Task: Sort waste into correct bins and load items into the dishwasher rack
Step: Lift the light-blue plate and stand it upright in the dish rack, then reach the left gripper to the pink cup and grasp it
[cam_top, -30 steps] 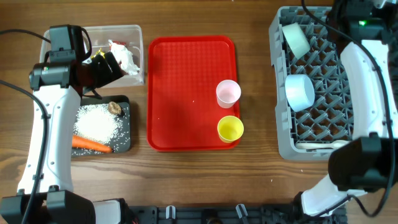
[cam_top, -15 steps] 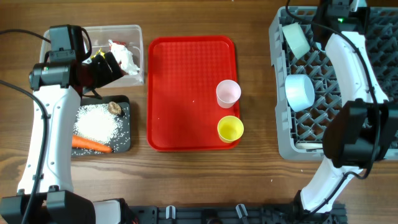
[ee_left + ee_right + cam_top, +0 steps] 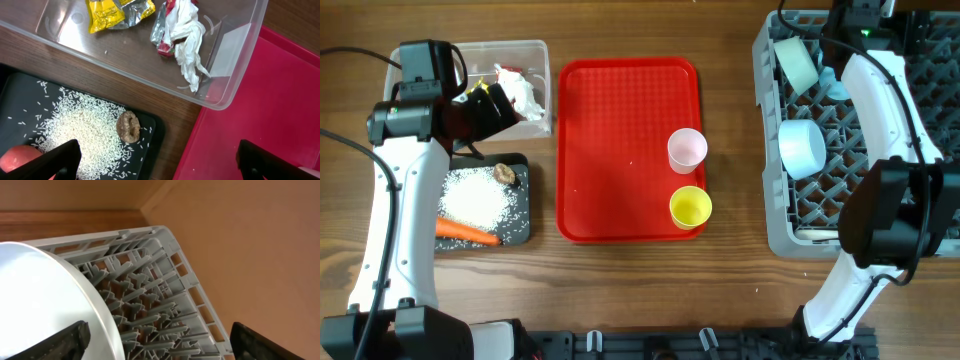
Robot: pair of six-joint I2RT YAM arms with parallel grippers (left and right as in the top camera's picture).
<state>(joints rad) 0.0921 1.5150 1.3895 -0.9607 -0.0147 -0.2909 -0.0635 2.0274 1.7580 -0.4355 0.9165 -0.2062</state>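
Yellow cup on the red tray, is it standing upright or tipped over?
Upright. Overhead, the yellow cup shows its full round mouth facing up, inside visible, on the red tray.

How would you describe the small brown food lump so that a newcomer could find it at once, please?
Find the black tray on the left of the overhead view, below the clear tub. The brown lump sits at the top right edge of its white rice patch. It alone is round and brown; the carrot is long and orange.

Red tray (image 3: pixel 615 150), pink cup (image 3: pixel 687 149), yellow cup (image 3: pixel 690 207), grey lattice rack (image 3: pixel 772 235), orange carrot (image 3: pixel 467 232), white rice (image 3: pixel 475 195) on a black tray (image 3: pixel 521 236).
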